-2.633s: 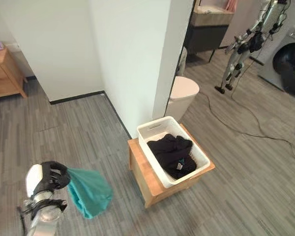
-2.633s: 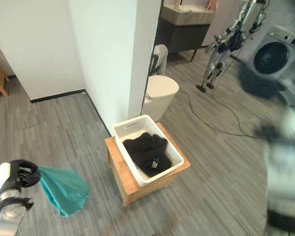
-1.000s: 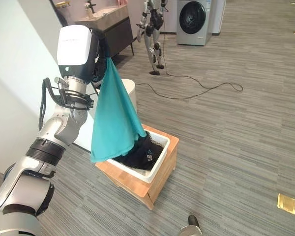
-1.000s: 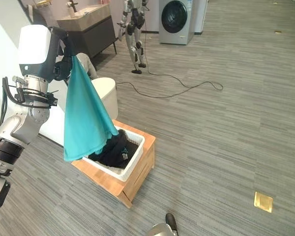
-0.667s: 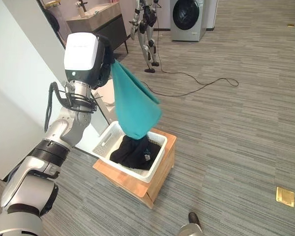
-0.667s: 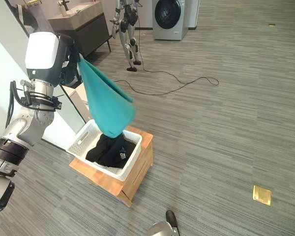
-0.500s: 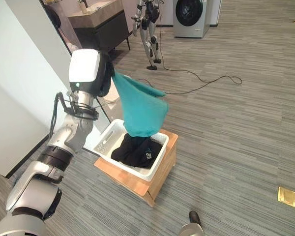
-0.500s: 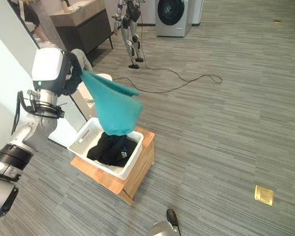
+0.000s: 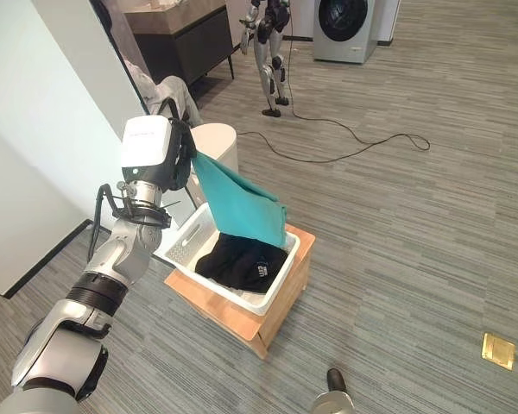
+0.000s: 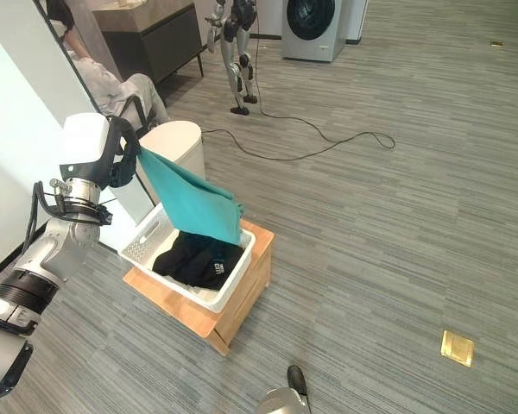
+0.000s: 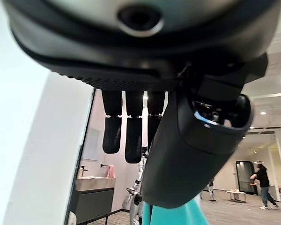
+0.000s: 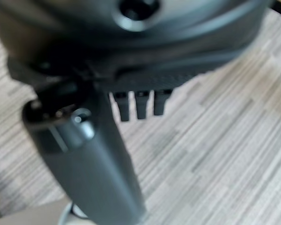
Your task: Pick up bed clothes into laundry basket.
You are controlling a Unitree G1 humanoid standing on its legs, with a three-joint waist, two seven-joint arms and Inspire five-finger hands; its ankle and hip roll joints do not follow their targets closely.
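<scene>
My left hand (image 9: 182,156) is raised over the near left corner of the white laundry basket (image 9: 185,247) and is shut on a teal cloth (image 9: 242,211). The cloth slopes down from the hand, and its lower end rests over the basket's far rim and on the black clothes (image 9: 238,263) inside. In the left wrist view the thumb (image 11: 192,150) pins the teal cloth (image 11: 175,218) below it. The basket stands on a low wooden stand (image 9: 278,302). My right hand (image 9: 332,395) hangs open and idle over grey floor (image 12: 215,122).
A white wall corner (image 9: 52,129) rises left of the basket, with a white toilet just behind it. A seated person (image 9: 166,93) shows past the wall. Farther back are a dark cabinet (image 9: 186,43), another robot (image 9: 268,39), a floor cable (image 9: 345,148) and a washing machine (image 9: 345,17).
My left hand has come up over the basket. The teal cloth, which hung swinging above the basket, now lies with its lower end on the basket. The camera has shifted a lot.
</scene>
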